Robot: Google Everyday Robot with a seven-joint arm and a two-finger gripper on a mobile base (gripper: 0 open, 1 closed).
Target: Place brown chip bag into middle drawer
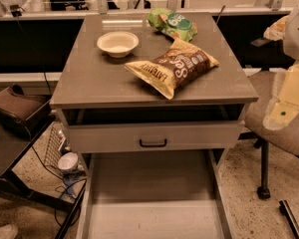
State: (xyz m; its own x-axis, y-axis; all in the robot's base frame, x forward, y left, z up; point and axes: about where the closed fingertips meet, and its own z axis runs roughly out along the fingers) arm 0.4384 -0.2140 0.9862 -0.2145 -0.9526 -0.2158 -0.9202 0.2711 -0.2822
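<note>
Far right hangs my pale gripper [283,106], fully open; the crinkly brown chip bag [173,66] could slip, missing the shallow grey middle drawer [150,203].

Worktop [89,81]: grey, flat.
White bowl [117,43]: upright, back left of the worktop.
Green bag [172,24]: lying at the back edge, right of the bowl.
Drawer front [114,136] with black handle [153,143]: just under the worktop.
Grey chair [289,136]: right of the cabinet, on speckled floor [244,183].
Brown object [17,108]: on a dark side table, left.
Wire basket [54,144]: below that, with cables.
Gripper [280,114]: far right, above the chair.
</note>
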